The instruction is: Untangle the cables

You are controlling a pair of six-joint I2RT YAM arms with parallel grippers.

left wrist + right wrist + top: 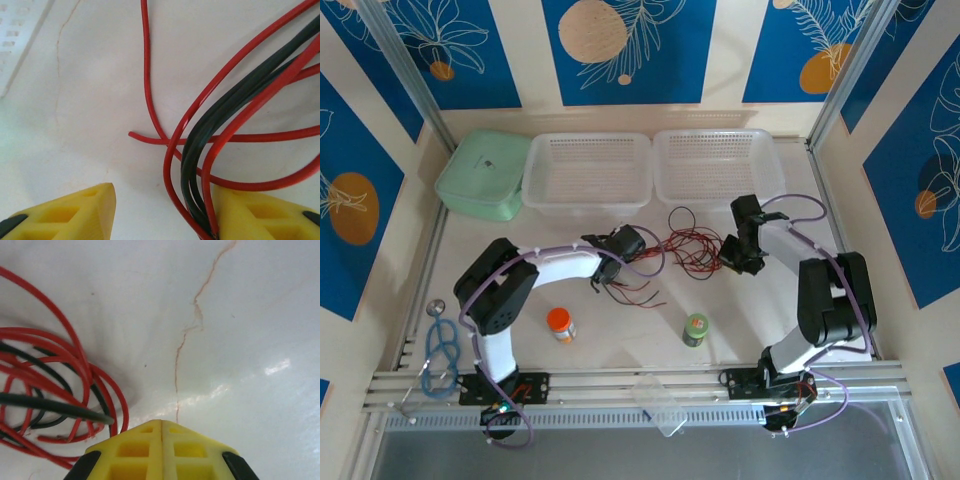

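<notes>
Evidently little has been untangled: the red and black cables (685,245) are heaped on the table (620,345) in one knot. The left gripper (164,196) is held spread around several strands; the right gripper (162,426) is pressed together, empty, beside the heap.

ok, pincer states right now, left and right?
Left pincer: open, cables pass through the gap, not clamped.
Right pincer: closed, holding nothing.

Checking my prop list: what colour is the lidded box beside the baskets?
Pale mint green; the box shows best in the top view.
</notes>
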